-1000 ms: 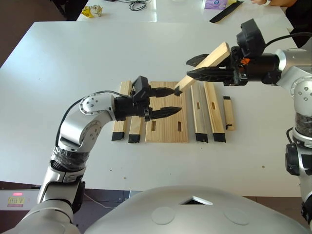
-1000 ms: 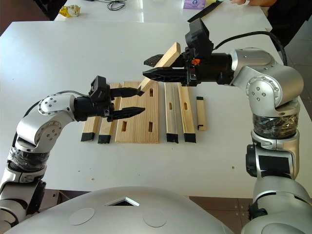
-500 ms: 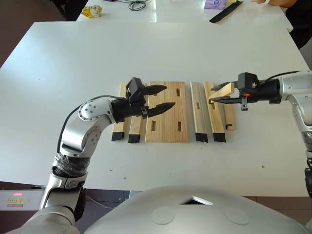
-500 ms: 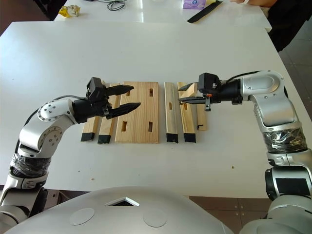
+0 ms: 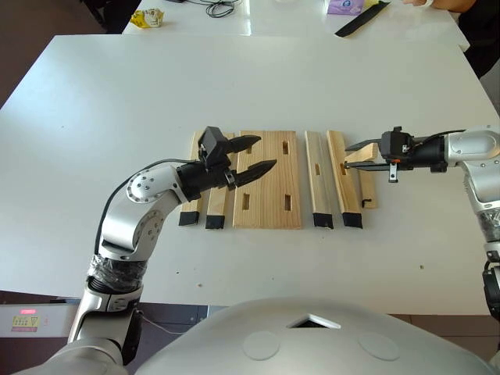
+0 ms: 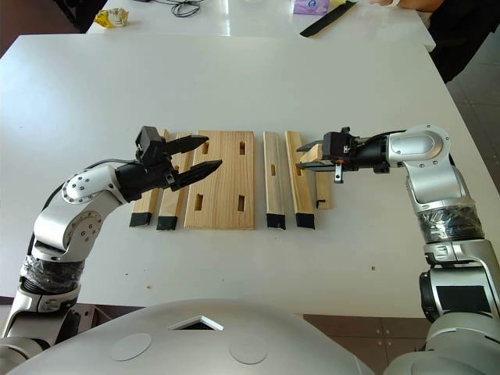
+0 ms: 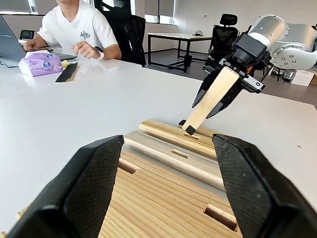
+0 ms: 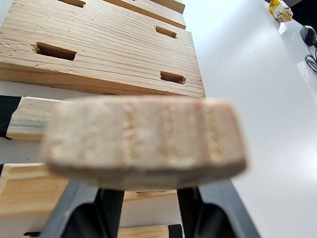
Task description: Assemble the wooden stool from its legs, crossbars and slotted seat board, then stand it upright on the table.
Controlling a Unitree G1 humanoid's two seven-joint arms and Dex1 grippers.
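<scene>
The slotted seat board [image 5: 267,181] lies flat mid-table. Two legs [image 5: 201,187] lie at its left, two more [image 5: 328,178] at its right, then a short crossbar [image 5: 366,187]. My left gripper [image 5: 266,151] hovers open over the board's left edge, nothing between its fingers [image 7: 94,188]. My right gripper [image 5: 346,156] is shut on a wooden bar [image 5: 362,153] with a black tip, held tilted just above the right-hand legs. The left wrist view shows that bar [image 7: 213,96] with its tip down. Its blunt end [image 8: 143,141] shows large in the right wrist view, above the right-hand legs.
The white table [image 5: 117,94] has wide bare room to the left, behind and in front of the parts. On the far table lie a yellow object [image 5: 148,17], a purple packet [image 5: 344,6] and a black strip [image 5: 359,19].
My right gripper has carried the bar from high over the seat board down and to the right, to just above the right-hand legs. My left gripper has drawn back slightly to the left.
</scene>
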